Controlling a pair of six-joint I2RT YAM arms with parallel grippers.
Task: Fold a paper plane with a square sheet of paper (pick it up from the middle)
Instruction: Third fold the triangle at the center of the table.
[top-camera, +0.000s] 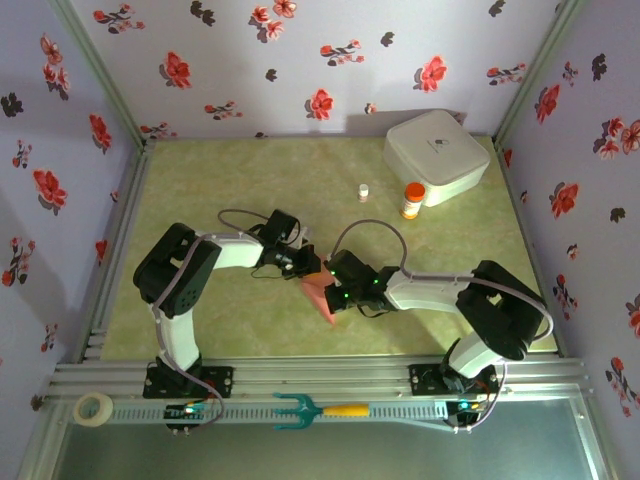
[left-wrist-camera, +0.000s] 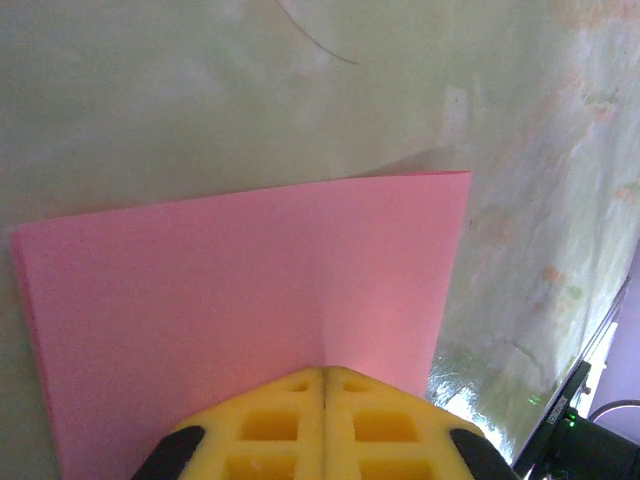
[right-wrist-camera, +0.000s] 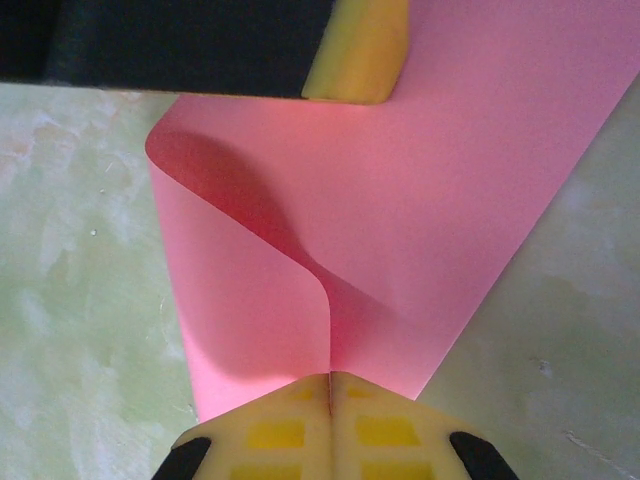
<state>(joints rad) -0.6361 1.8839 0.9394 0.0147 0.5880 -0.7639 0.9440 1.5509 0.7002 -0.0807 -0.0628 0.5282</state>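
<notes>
Sitting at the far right of the green table (top-camera: 240, 180), a white rounded box (top-camera: 435, 155) carries a small dark mark on its closed lid, too small to read; its contents are hidden. Just in front of it stands an orange-capped bottle (top-camera: 412, 200) with a pale label, its print also too small to make out, and a little to its left a small white vial (top-camera: 364, 192). On the metal rail at the near edge lie a roll of tape (top-camera: 95, 408) and a teal fork with a yellow handle (top-camera: 320, 410).

The square sheet of paper (top-camera: 320, 298) is near the middle of the table, between the two arms, and both grippers have hold of it. In the left wrist view the left gripper (left-wrist-camera: 325, 372) has its yellow fingers pressed together on the near edge of the pink sheet (left-wrist-camera: 240, 290), a soft crease running up from where they meet. In the right wrist view the right gripper (right-wrist-camera: 330, 378) is likewise closed tight on the sheet (right-wrist-camera: 450, 200), which curls over on its left side into a loose, rounded fold. The left gripper's yellow finger (right-wrist-camera: 355, 60) meets the paper at its near edge. From above, the left gripper (top-camera: 306, 266) and right gripper (top-camera: 332, 282) sit close together over the paper
</notes>
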